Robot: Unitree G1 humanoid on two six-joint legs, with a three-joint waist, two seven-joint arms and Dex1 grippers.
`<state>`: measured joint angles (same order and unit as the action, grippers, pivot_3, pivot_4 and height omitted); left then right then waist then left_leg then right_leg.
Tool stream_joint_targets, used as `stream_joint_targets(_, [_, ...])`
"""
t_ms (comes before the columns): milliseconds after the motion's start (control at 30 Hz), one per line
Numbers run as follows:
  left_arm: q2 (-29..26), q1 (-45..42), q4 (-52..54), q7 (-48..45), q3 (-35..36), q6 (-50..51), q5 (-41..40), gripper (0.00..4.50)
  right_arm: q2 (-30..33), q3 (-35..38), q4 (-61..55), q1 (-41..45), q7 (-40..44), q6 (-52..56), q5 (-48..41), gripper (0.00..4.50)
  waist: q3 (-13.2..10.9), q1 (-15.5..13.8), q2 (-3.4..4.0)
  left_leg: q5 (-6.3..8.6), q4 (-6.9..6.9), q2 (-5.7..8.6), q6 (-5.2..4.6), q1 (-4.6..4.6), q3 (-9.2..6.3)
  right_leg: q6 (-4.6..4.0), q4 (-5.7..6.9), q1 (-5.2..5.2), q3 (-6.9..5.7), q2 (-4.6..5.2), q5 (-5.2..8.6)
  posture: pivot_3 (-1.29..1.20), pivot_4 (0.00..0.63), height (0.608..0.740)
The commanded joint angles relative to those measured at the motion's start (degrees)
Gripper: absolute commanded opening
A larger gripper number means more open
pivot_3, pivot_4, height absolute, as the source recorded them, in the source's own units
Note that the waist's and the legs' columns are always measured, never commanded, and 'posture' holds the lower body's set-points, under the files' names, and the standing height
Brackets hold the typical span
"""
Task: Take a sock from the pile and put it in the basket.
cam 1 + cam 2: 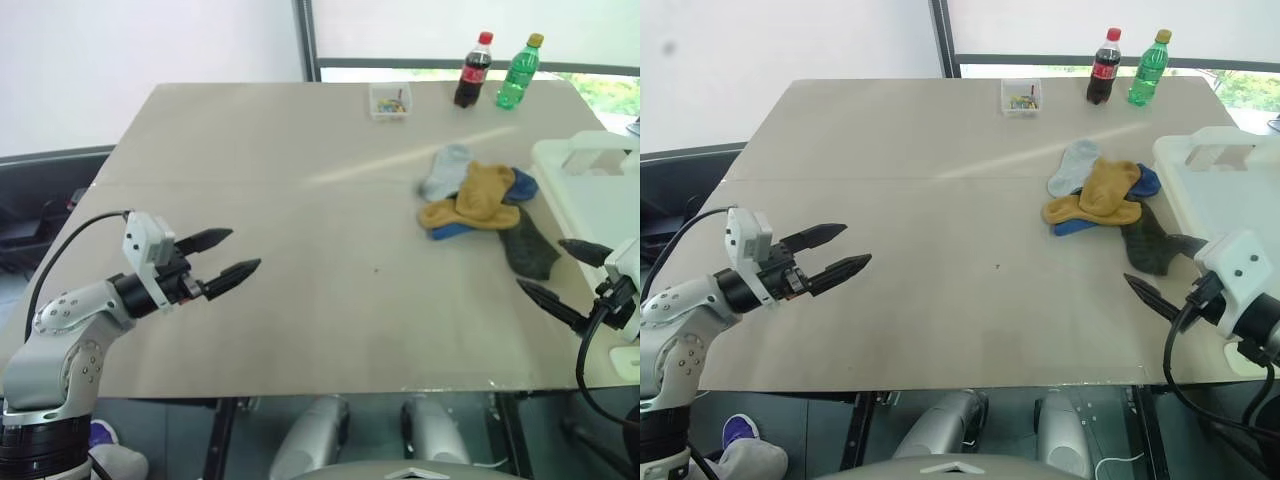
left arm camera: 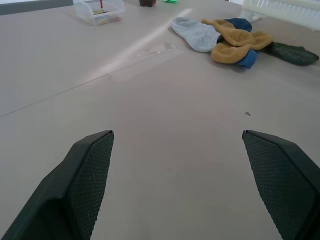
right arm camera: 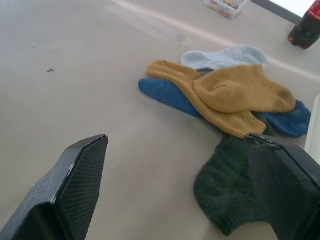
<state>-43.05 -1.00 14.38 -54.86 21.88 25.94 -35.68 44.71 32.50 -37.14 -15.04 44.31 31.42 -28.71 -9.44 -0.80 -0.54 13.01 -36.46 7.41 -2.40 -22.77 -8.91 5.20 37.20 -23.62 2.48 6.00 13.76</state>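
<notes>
The mustard-yellow fabric sock (image 1: pixel 478 196) lies crosswise atop the pile (image 1: pixel 487 208), just ahead of the nearer right claw (image 1: pixel 1163 272); both claws gape wide, empty.

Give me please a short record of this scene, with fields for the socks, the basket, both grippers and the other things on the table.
pile: four colours of sock, right half of the beige table
mustard-yellow sock: on top of the pile, over the blue socks
light grey sock: far edge of pile
dark grey-green sock: near edge, beside the basket
basket: cream-white tub, right of pile
left gripper: open, holds nothing
right gripper: open, near dark sock
far edge: cola bottle, green bottle, small clear box
</notes>
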Motion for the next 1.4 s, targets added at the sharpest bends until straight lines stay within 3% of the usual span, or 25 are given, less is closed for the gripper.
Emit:
stream_joint_targets(33, [-0.09, -1.37, 0.92, -0.04, 0.04, -0.02, -1.38, 4.33, 0.64, -0.44, -0.17, 1.76, -1.14, -0.12, 0.07, 4.49, 0.0, 0.01, 0.0, 0.0, 0.0, 0.0, 0.0, 0.0, 0.0, 0.0, 0.0, 0.0, 0.0, 0.0, 0.0, 0.0, 0.15, 0.74])
stream_joint_targets(433, [0.76, -3.7, 4.84, 0.68, -2.47, 3.16, -4.82, 4.33, 0.38, -11.77, 6.4, 14.28, -6.68, 3.47, 3.03, 4.49, -0.02, 0.04, -0.01, -0.03, 0.03, -0.01, -0.06, -0.04, 0.0, -0.02, -0.12, -0.01, 0.0, -0.02, -0.03, 0.0, 0.15, 0.74])
stream_joint_targets(633, [2.12, -5.7, 7.6, 1.48, -5.76, 3.57, -5.44, 4.33, -3.55, -22.1, 18.66, 29.16, -13.58, 4.4, 9.88, 4.49, -0.04, 0.28, -0.01, -0.03, 0.03, -0.02, -0.04, 0.02, 0.06, -0.08, -0.12, 0.01, 0.03, -0.05, -0.07, 0.0, 0.15, 0.74])
stream_joint_targets(733, [2.9, -5.93, 8.33, 2.07, -6.87, 3.91, -5.88, 4.5, -6.28, -26.81, 26.79, 37.1, -15.18, 3.36, 13.52, 3.66, -0.04, 0.35, -0.01, -0.11, 0.02, -0.04, 0.02, 0.0, 0.05, -0.12, -0.11, -0.01, 0.03, -0.09, -0.1, 0.0, 0.15, 0.74])
stream_joint_targets(767, [3.01, -6.0, 8.4, 2.21, -7.17, 3.89, -5.77, 4.5, -6.9, -28.29, 29.29, 39.34, -15.35, 3.0, 14.67, 3.2, -0.04, 0.39, 0.0, -0.19, 0.03, -0.04, 0.13, -0.03, 0.05, -0.13, -0.12, -0.04, 0.03, -0.09, -0.1, 0.0, 0.15, 0.74])
stream_joint_targets(800, [3.12, -6.07, 8.5, 2.38, -7.33, 3.94, -5.78, 4.5, -7.7, -29.63, 31.39, 41.34, -15.49, 3.05, 15.45, 3.05, -0.04, 0.43, 0.0, -0.2, 0.04, -0.04, 0.13, -0.03, 0.06, -0.13, -0.12, -0.06, 0.04, -0.09, -0.1, 0.0, 0.15, 0.74])
stream_joint_targets(1000, [3.52, -4.71, 9.07, 3.84, -6.75, 3.76, -5.81, 4.5, -12.29, -34.06, 43.98, 50.78, -17.91, 2.09, 20.55, 3.05, -0.05, 1.1, -0.01, -0.22, 0.08, -0.03, 0.14, -0.08, 0.11, -0.21, -0.11, -0.15, 0.07, -0.23, -0.17, 0.0, 0.15, 0.74])
stream_joint_targets(1267, [4.33, -1.48, 11.64, 6.15, -5.75, 3.44, -6.28, 4.5, -14.74, -33.47, 50.83, 53.17, -19.44, 1.52, 22.9, 3.05, -0.04, 1.44, -0.01, -0.21, 0.11, -0.03, 0.14, -0.08, 0.08, -0.22, -0.11, -0.16, 0.07, -0.27, -0.17, 0.0, 0.15, 0.74])
stream_joint_targets(1300, [4.43, -1.34, 11.8, 6.31, -5.75, 3.39, -6.27, 4.5, -14.96, -33.52, 51.31, 53.24, -19.49, 1.42, 23.02, 2.51, -0.04, 1.46, -0.01, -0.21, 0.11, -0.03, 0.14, -0.08, 0.09, -0.23, -0.1, -0.16, 0.07, -0.27, -0.18, 0.0, 0.15, 0.74])
stream_joint_targets(1333, [4.5, -1.25, 11.93, 6.48, -5.73, 3.4, -6.28, 4.5, -15.19, -33.48, 51.55, 53.29, -19.42, 1.58, 22.97, 2.33, -0.04, 1.47, -0.01, -0.21, 0.11, -0.03, 0.14, -0.07, 0.1, -0.24, -0.09, -0.16, 0.08, -0.28, -0.18, 0.0, 0.15, 0.74])
stream_joint_targets(1400, [4.61, -0.91, 12.39, 6.8, -5.6, 3.41, -6.4, 4.5, -15.63, -33.2, 51.44, 53.18, -19.33, 2.1, 22.81, 1.2, -0.04, 1.49, 0.0, -0.21, 0.11, -0.03, 0.14, -0.05, 0.09, -0.24, -0.07, -0.16, 0.08, -0.31, -0.19, 0.0, 0.15, 0.74])
